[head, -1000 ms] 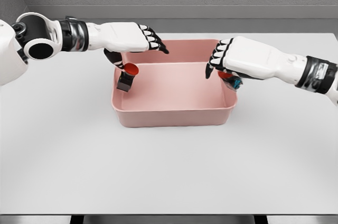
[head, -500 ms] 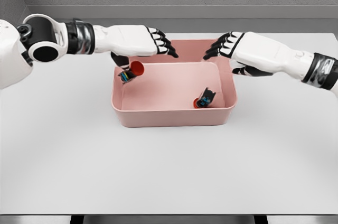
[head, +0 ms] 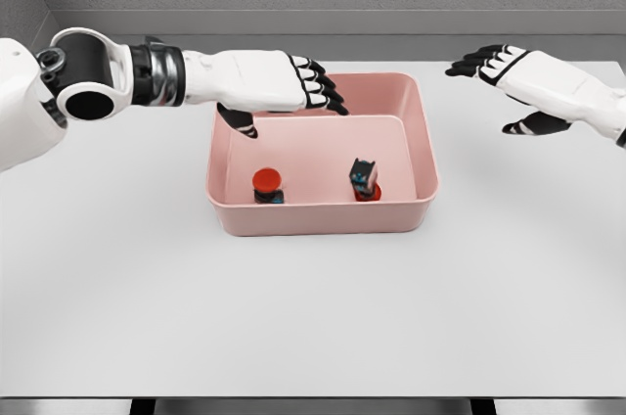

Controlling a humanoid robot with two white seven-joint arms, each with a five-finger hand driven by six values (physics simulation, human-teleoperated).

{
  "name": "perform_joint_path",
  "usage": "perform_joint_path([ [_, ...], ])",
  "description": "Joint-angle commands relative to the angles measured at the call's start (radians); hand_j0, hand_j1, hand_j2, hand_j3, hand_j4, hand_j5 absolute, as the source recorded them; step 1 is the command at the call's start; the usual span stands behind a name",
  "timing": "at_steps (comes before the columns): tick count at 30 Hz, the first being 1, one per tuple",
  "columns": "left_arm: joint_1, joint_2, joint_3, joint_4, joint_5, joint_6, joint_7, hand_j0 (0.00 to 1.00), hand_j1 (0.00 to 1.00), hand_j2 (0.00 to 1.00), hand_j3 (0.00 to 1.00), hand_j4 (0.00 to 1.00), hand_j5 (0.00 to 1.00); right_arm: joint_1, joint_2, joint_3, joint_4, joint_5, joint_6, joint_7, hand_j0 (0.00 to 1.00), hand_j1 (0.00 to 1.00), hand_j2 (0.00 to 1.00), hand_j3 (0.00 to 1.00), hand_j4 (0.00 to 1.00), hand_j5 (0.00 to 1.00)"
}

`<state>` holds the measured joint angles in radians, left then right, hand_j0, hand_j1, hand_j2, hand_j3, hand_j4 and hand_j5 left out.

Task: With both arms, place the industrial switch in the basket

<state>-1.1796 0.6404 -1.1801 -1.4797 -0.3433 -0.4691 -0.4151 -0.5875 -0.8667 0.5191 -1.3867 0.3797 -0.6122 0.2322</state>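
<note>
Resting inside the pink basket (head: 323,217) on my white bench (head: 313,317), 2 industrial switches sit near its front wall. I see the left switch (head: 266,184) standing with its red button facing up, and the right switch (head: 364,178) tipped over with its dark body uppermost and red cap low. My left hand (head: 279,87) hovers over the basket's back left corner, fingers spread and empty, thumb pointing down. My right hand (head: 528,87) hangs above the bench, well clear of the basket to its right, fingers splayed and holding nothing.
</note>
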Motion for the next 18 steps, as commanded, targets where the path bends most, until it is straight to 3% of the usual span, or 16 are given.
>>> perform_joint_path([
  [1,0.0,0.002,0.001,-0.007,0.004,0.003,-0.001,1.0,1.0,1.0,1.0,1.0,1.0,0.0,-0.017,-0.004,0.003,-0.007,0.001,-0.002,1.0,1.0,1.0,1.0,1.0,1.0],
  [4,-0.006,0.041,0.026,0.016,0.042,-0.003,0.002,1.0,1.0,1.0,1.0,1.0,1.0,0.002,-0.021,-0.002,0.002,-0.007,0.001,-0.004,1.0,1.0,1.0,1.0,1.0,1.0],
  [7,-0.015,0.222,0.028,0.018,0.263,-0.129,0.001,1.0,1.0,1.0,1.0,1.0,1.0,0.011,-0.021,-0.002,0.003,-0.007,0.001,-0.004,1.0,1.0,1.0,1.0,1.0,1.0],
  [9,-0.011,0.323,0.03,0.018,0.375,-0.142,0.001,1.0,1.0,1.0,1.0,1.0,1.0,0.015,-0.021,-0.002,0.001,-0.007,0.001,-0.004,1.0,1.0,1.0,1.0,1.0,1.0],
  [10,-0.006,0.37,0.033,0.019,0.389,-0.142,0.002,1.0,1.0,1.0,1.0,1.0,1.0,0.015,-0.021,-0.004,0.001,-0.007,0.001,-0.004,1.0,1.0,1.0,1.0,1.0,1.0],
  [11,0.005,0.409,0.033,0.024,0.414,-0.142,0.002,1.0,1.0,1.0,1.0,1.0,1.0,0.015,-0.021,-0.004,0.001,-0.007,0.001,-0.004,1.0,1.0,1.0,1.0,1.0,1.0],
  [13,0.083,0.443,0.033,0.03,0.549,-0.142,0.001,1.0,1.0,1.0,1.0,1.0,1.0,0.015,-0.021,-0.002,0.001,-0.007,0.001,-0.004,1.0,1.0,1.0,1.0,1.0,1.0],
  [18,0.129,0.44,0.03,0.045,0.563,-0.142,0.001,1.0,1.0,1.0,1.0,1.0,1.0,0.017,-0.021,-0.002,0.006,-0.005,0.001,0.001,1.0,1.0,1.0,1.0,1.0,1.0],
])
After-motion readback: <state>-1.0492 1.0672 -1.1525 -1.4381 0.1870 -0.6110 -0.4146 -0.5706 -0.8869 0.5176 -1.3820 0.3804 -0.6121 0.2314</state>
